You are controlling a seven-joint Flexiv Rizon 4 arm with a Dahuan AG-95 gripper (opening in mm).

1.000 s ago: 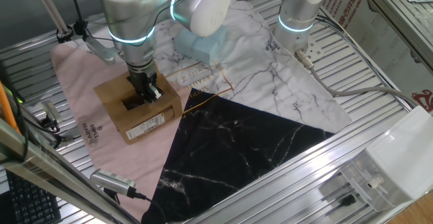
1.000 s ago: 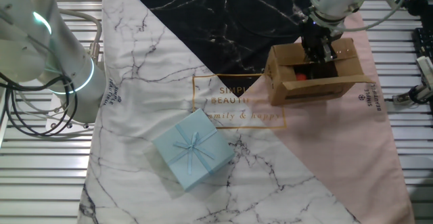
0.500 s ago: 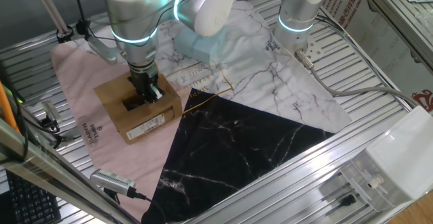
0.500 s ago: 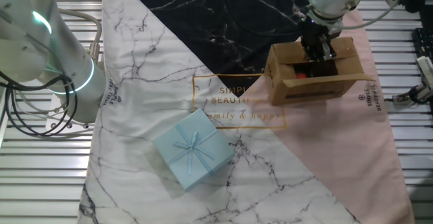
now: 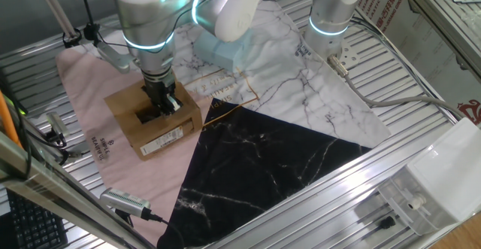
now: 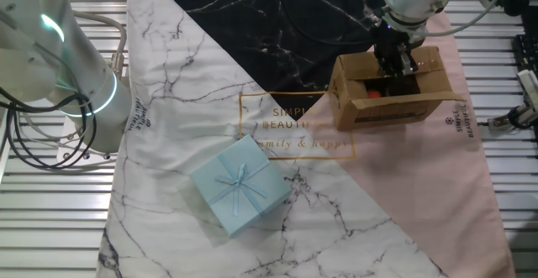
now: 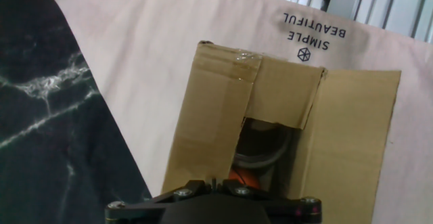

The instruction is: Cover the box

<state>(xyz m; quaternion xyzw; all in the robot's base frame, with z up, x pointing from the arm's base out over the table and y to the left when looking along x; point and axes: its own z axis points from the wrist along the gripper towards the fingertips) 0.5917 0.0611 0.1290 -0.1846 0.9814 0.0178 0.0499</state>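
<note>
The box (image 5: 152, 121) sits on the pink cloth (image 5: 84, 106) at the left of the frame, its top partly open. The hand (image 5: 164, 104) is right over the gap; it is closed. It should push each flap down flat, slowly.

The gripper (image 5: 164, 103) sits at the box (image 5: 154, 121) opening (apparently touching a flap).
</note>
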